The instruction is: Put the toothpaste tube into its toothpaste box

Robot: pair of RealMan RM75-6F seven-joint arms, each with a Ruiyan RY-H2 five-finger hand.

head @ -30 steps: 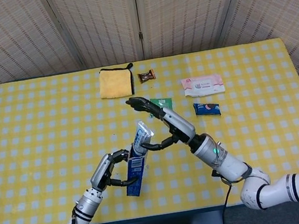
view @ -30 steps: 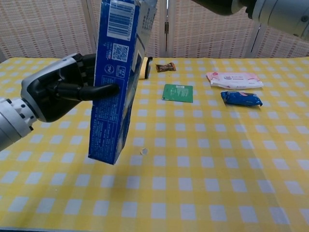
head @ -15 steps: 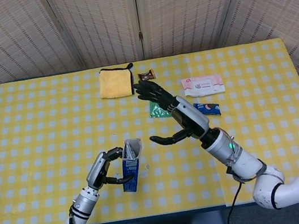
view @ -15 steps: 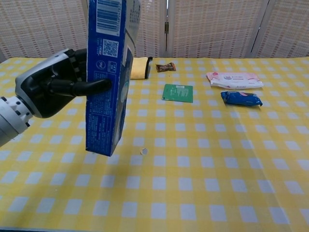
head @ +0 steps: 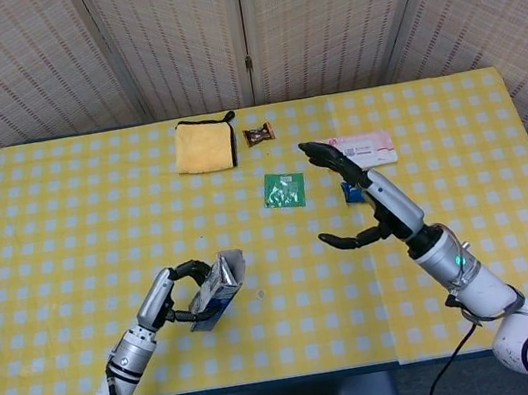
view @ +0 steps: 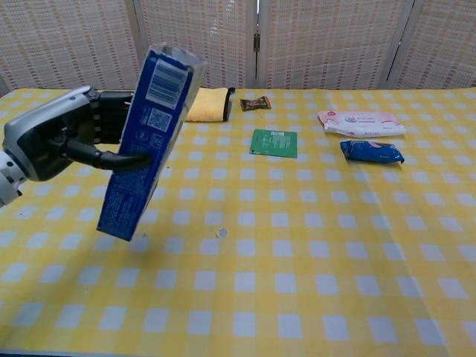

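Observation:
My left hand (head: 171, 296) (view: 63, 138) grips the blue toothpaste box (head: 215, 291) (view: 143, 141) near the table's front left. The box is tilted, its open top end up and leaning right in the chest view. No toothpaste tube shows outside the box; I cannot see inside it. My right hand (head: 358, 204) hangs over the table's right half with its fingers spread and nothing in them. The chest view does not show it.
A yellow cloth (head: 205, 146) (view: 205, 104) and a brown candy (head: 258, 135) (view: 256, 103) lie at the back. A green packet (head: 284, 191) (view: 274, 143), a white wipes pack (head: 365, 147) (view: 361, 123) and a blue snack pack (view: 372, 152) lie right of centre. A small white speck (view: 221, 233) sits mid-table.
The tube end that stuck out of the box top is gone from sight. My right hand pulled back to the right. My left hand lowered and tilted the box rightward.

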